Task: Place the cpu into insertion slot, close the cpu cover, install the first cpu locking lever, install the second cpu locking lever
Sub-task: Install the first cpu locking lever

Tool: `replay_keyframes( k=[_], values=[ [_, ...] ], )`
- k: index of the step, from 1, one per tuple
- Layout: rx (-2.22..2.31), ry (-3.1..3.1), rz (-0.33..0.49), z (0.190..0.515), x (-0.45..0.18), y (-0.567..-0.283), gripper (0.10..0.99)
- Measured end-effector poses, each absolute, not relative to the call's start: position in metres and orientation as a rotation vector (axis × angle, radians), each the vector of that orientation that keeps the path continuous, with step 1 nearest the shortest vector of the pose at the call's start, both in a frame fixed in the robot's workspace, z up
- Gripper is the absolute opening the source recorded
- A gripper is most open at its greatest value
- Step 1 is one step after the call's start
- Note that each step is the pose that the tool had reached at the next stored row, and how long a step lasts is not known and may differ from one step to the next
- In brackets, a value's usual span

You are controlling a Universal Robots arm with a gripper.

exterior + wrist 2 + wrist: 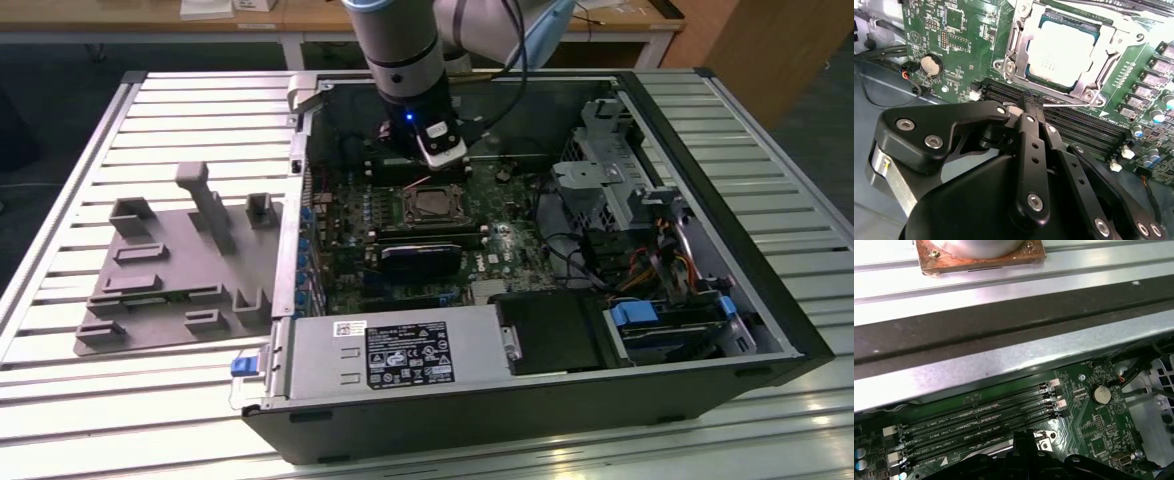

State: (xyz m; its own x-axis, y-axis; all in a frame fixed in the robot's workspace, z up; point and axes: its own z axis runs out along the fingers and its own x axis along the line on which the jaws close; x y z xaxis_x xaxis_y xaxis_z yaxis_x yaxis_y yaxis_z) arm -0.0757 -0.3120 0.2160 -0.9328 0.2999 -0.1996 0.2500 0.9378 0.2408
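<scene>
The cpu (1064, 50), with its silvery top, lies flat in the insertion slot (434, 203) on the green board. The cpu cover (1088, 82) is down over it as a metal frame around its edges. My gripper (1032, 106) hangs just beside the socket, over the long black memory slots (1079, 127), with its black fingers pressed together. A thin metal locking lever (1064, 104) runs along the socket's near side from the fingertips; I cannot tell whether it is pinched. In the exterior view the gripper (438, 155) sits just behind the socket.
The open computer case wall (1004, 315) rises close behind the memory slots (979, 422). A coin battery (931, 64) and loose cables lie to one side. A black card (420, 258), the power supply (387, 355) and a grey fixture plate (174, 270) are nearby.
</scene>
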Motion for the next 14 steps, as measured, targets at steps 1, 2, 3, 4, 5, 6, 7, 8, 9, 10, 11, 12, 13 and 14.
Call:
replay_keyframes(
  k=[1,2,3,4,5,6,7,8,9,10,11,12,13,14],
  values=[
    [0.411,2.858,0.31,0.216,-0.076,-0.312,0.102],
    [0.409,2.854,0.303,0.215,-0.077,-0.311,0.102],
    [0.406,2.851,0.292,0.215,-0.077,-0.311,0.102],
    [0.404,2.849,0.282,0.214,-0.077,-0.31,0.102],
    [0.403,2.847,0.273,0.213,-0.078,-0.308,0.102],
    [0.401,2.846,0.268,0.213,-0.078,-0.306,0.102],
    [0.401,2.845,0.265,0.212,-0.079,-0.304,0.102],
    [0.4,2.845,0.263,0.212,-0.079,-0.302,0.102],
    [0.4,2.845,0.26,0.212,-0.079,-0.3,0.102],
    [0.4,2.845,0.258,0.211,-0.079,-0.299,0.102],
    [0.4,2.845,0.256,0.211,-0.079,-0.298,0.102],
    [0.4,2.844,0.255,0.21,-0.079,-0.298,0.102],
    [0.404,2.843,0.254,0.21,-0.079,-0.298,0.102],
    [0.409,2.841,0.253,0.209,-0.079,-0.298,0.102]
  ],
)
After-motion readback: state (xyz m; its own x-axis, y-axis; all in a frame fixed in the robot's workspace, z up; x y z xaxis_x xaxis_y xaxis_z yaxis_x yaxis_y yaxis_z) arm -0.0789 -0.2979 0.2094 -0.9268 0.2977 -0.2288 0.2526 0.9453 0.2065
